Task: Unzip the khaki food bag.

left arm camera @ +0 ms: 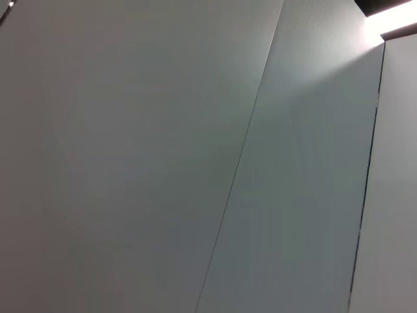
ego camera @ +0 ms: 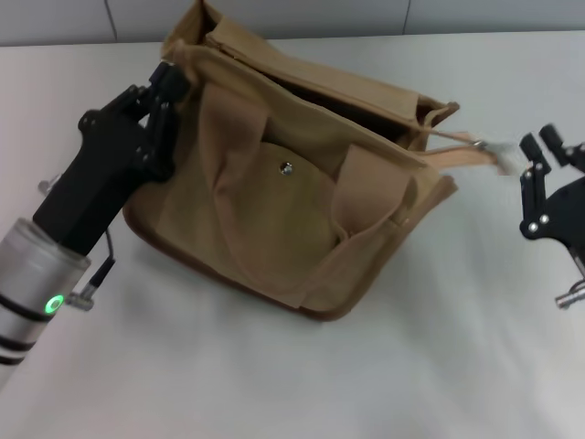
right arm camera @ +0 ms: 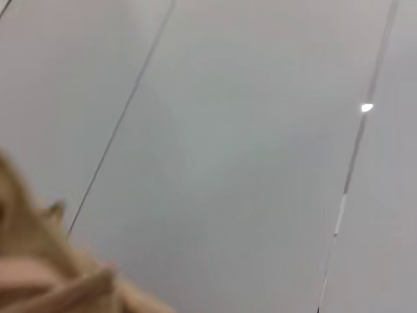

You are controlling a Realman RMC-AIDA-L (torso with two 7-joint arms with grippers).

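The khaki food bag (ego camera: 292,183) lies near your table's (ego camera: 384,384) far edge, top gaping. Your left gripper (ego camera: 163,91) pinches its left corner (apparently clenched). Your right gripper (ego camera: 541,151) hangs nearly closed beside the blurred zipper pull (ego camera: 489,151).

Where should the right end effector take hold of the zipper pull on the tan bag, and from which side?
Probably at the zipper pull itself, coming from the robot's right. It sticks out sideways past the tan bag corner, toward the right end effector.
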